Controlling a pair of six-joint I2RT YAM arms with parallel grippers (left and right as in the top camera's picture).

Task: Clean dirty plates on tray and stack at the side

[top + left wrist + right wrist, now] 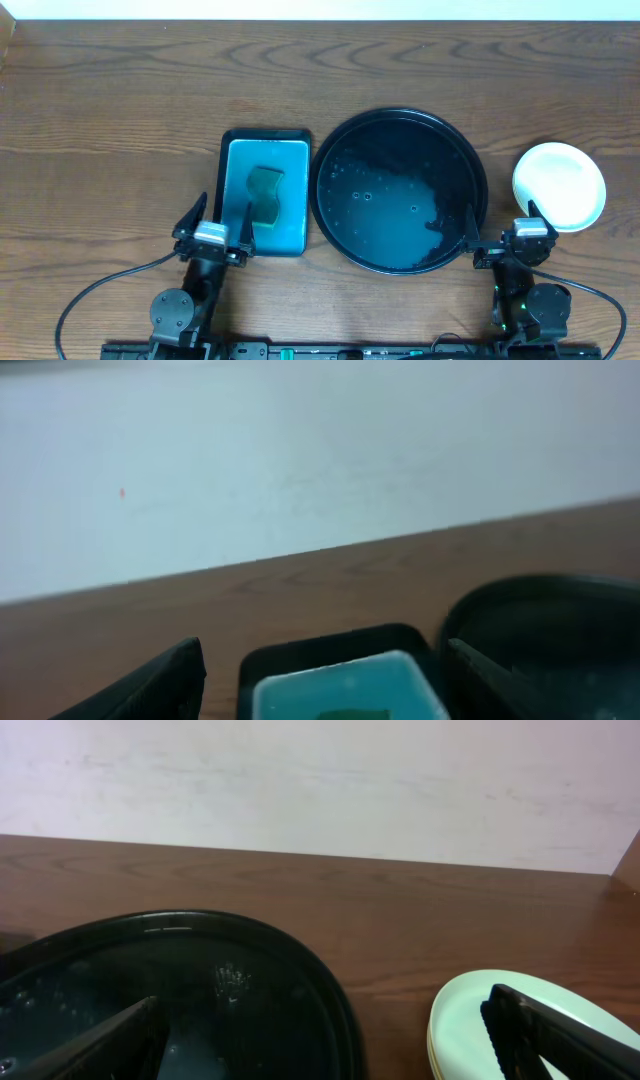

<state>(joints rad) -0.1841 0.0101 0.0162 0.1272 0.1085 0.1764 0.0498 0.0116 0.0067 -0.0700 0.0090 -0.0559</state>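
You've got the tray at centre-right of the overhead frame: big, round, black, low rim, lying flat. Its floor is wet, with a glossy sheen and scattered droplets, the lower right patch darker and duller. In the right wrist view it fills the lower left, with the droplets visible near its middle.

The plates sit at the far right edge of the overhead frame, stacked, clear of the tray's rim with a gap between. The top one is pale, round, shallow and face up, and looks clean. In the right wrist view the stack is lower right: mint top plate, yellowish edge just under it. You can't count the plates from these views.
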